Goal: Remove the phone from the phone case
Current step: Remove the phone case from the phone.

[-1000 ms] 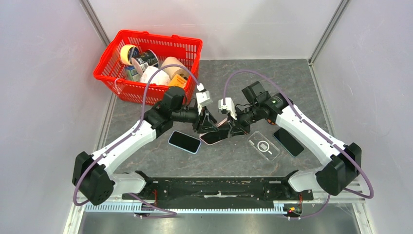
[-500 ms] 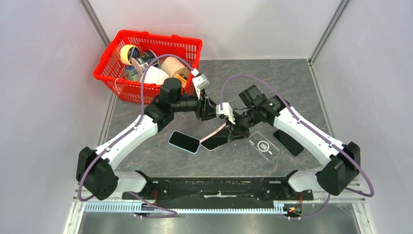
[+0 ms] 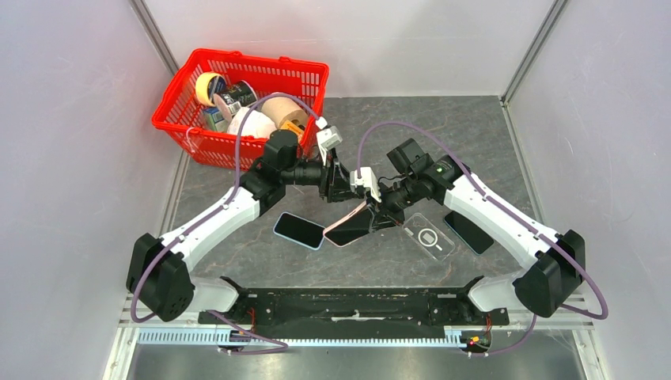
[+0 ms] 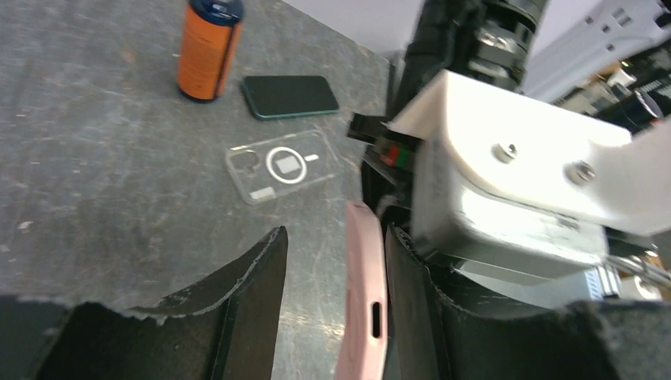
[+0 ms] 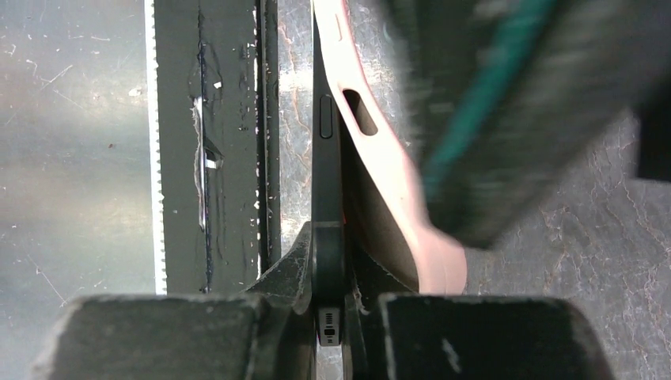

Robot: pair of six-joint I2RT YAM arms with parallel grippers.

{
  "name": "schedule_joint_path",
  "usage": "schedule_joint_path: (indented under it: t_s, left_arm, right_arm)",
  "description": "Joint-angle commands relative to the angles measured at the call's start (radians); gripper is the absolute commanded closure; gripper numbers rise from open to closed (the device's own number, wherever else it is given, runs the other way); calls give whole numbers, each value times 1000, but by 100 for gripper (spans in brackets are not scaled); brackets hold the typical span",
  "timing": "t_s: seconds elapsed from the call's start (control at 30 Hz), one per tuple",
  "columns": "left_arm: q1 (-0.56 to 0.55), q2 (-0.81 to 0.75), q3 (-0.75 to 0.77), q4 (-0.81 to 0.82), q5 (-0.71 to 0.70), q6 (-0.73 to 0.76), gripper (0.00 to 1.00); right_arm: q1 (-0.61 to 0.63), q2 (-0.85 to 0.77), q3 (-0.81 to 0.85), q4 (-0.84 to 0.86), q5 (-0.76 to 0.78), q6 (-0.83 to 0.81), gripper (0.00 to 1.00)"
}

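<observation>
The right tool (image 5: 328, 317) clamps the phone (image 5: 326, 158) edge-on above mid-worktop (image 4: 95, 158), with the pink case (image 4: 365, 261) half-peeled at its 3 o'clock. The left tool (image 4: 334, 257) is released (jaws straddling the case): pinch the case and pull steadily away.

White arm links (image 3: 214, 226), black joints (image 3: 277, 152), lilac cables (image 3: 237, 150), perhaps a green light (image 3: 437, 168).

Matt, rubbery pink case (image 4: 362, 269) — glossy dark phone (image 5: 327, 198) — rough, scuffed grey table (image 4: 95, 182).
</observation>
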Motion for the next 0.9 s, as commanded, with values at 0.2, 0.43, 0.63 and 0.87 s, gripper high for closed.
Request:
schedule_joint_path:
  t_s: [0.2,0.43,0.63,0.87]
  left_arm:
    - [-40,-3,-22,43,94,-26,45]
    - [-41,12,-15,40,46,-16,45]
    - [-45,31,-12,34,30,-10,46]
    - [-65,48,-4,12,20,11,46]
  right_arm:
    - [-3,1,58,36,-43,42,100]
    - [-2,-1,53,31,-50,40,100]
    - [-3,-10,52,32,-48,39,100]
    - [-3,-12,50,32,-45,40,100]
